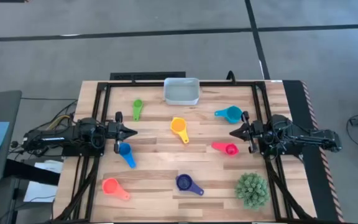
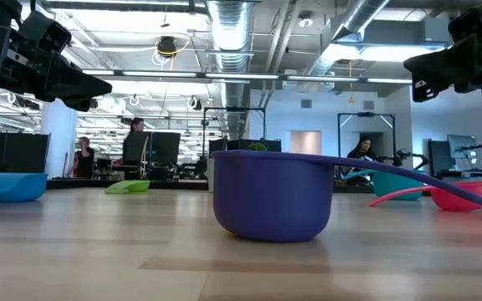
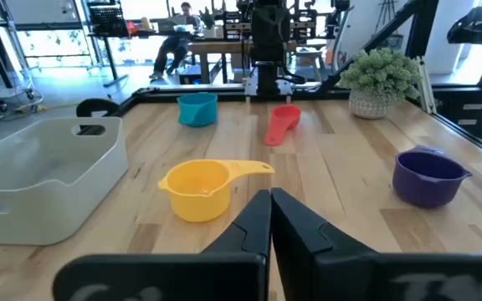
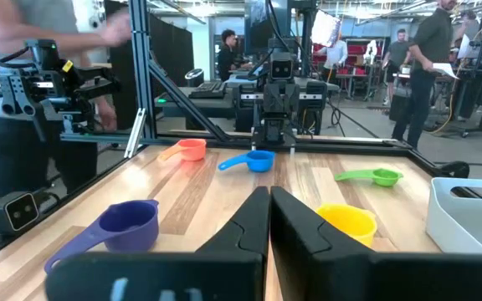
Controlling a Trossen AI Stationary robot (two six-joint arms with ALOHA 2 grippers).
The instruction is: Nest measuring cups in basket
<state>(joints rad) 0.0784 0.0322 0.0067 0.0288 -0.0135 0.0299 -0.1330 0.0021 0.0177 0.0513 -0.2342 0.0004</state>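
Note:
Seven measuring cups lie apart on the wooden table: green (image 1: 137, 109), yellow-orange (image 1: 179, 127), teal (image 1: 230, 113), pink (image 1: 226, 148), blue (image 1: 127, 153), orange-red (image 1: 113, 187) and purple (image 1: 188, 183). The pale basket (image 1: 181, 91) stands on its base at the far edge, with nothing in it. My left gripper (image 1: 134, 132) hovers shut above the table's left side, pointing right. My right gripper (image 1: 232, 133) hovers shut on the right side, pointing left. Both show shut in their wrist views, the left gripper (image 3: 270, 201) and the right gripper (image 4: 269, 197).
A round spiky green plant (image 1: 252, 190) stands at the near right corner. A black frame (image 1: 104, 93) runs along the table's left, far and right edges. People stand in the room beyond the table. Bare wood (image 1: 160, 155) lies between the cups.

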